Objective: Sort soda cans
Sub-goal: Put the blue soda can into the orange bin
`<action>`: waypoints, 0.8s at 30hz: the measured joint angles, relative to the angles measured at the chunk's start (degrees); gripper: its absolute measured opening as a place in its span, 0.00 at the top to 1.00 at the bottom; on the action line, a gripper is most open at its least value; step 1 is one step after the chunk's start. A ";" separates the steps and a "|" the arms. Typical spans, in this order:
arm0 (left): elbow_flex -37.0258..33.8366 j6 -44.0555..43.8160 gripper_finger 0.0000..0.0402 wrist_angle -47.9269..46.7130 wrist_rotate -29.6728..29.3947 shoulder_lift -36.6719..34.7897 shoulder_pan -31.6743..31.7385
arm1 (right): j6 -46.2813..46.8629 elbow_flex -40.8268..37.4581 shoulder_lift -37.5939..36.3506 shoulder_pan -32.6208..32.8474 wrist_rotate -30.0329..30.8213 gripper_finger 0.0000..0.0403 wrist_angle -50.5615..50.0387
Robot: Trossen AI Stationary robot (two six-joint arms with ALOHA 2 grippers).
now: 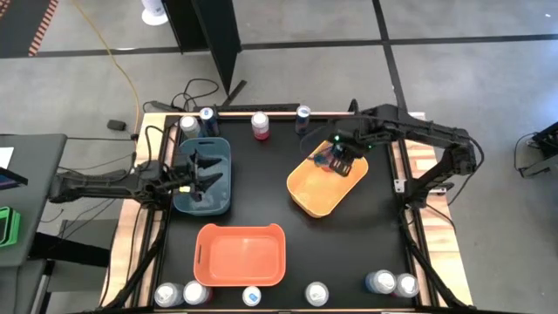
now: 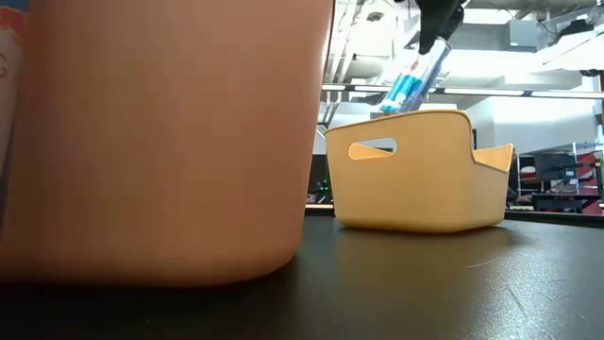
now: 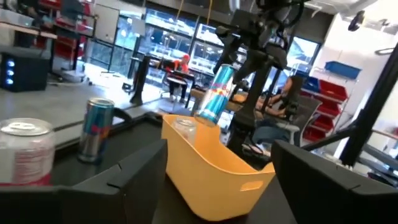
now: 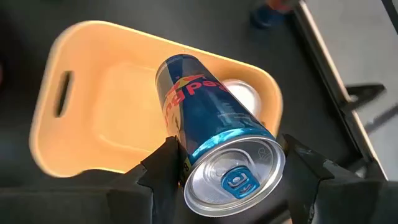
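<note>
My right gripper [image 1: 336, 161] hangs over the yellow bin [image 1: 307, 194] and is shut on a blue-and-silver soda can [image 4: 211, 137], which also shows tilted above the yellow bin's rim [image 2: 415, 123] in the low view. A second can with a silver top [image 4: 244, 93] lies inside that bin. My left gripper [image 1: 203, 174] is open above the blue bin [image 1: 220, 202] and holds nothing. More cans stand upright along the far edge [image 1: 260, 125] and the near edge [image 1: 316, 294] of the table. My right gripper pinches the blue can between its two fingers on the upper part of the body [image 4: 199, 149], just below the silver tab end. The fingers come from above, slanting down. The can is lifted clear and tilted, with its bottom end [image 2: 394, 99] pointing down into the yellow bin.
The orange bin [image 1: 240, 255] sits near the table's near edge and fills the left of the low view. Several cans stand at the far-left corner [image 1: 187, 124] and at both near corners [image 1: 166, 295], [image 1: 392, 283]. Bare black table lies between the three bins.
</note>
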 joint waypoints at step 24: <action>9.49 1.95 0.29 0.14 -0.07 17.49 -5.16 | -11.38 32.37 26.31 22.00 -1.76 0.48 2.54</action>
